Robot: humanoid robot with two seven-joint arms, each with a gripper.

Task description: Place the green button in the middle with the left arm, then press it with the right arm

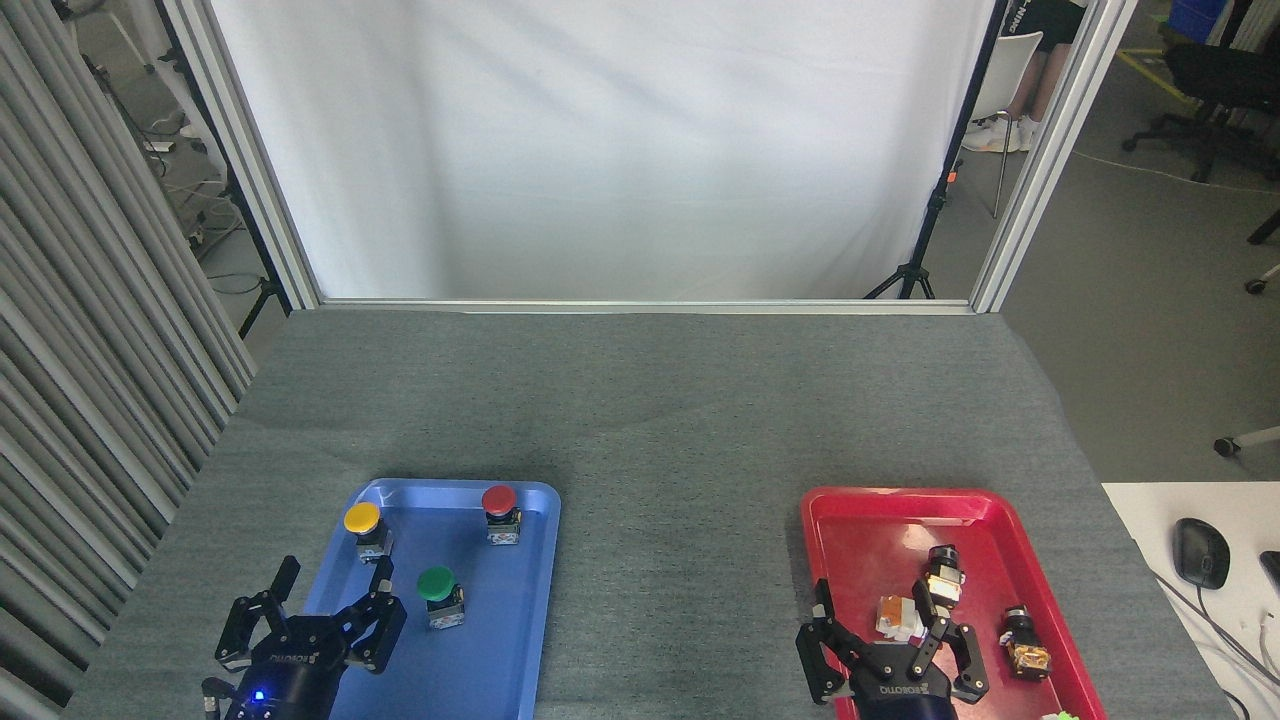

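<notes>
The green button [438, 592] stands upright in the blue tray [520, 640], near its middle. My left gripper [315, 610] hovers over the tray's front left corner, a short way left of the green button, fingers spread open and holding nothing. My right gripper [885, 635] is low at the front of the red tray [860, 520], open and empty. Between the two trays lies the middle [675, 590], bare grey cloth.
A yellow button [364, 525] and a red button [499, 510] stand at the back of the blue tray. Small parts [940, 580] lie in the red tray. A white desk with a mouse [1200, 552] sits at the far right.
</notes>
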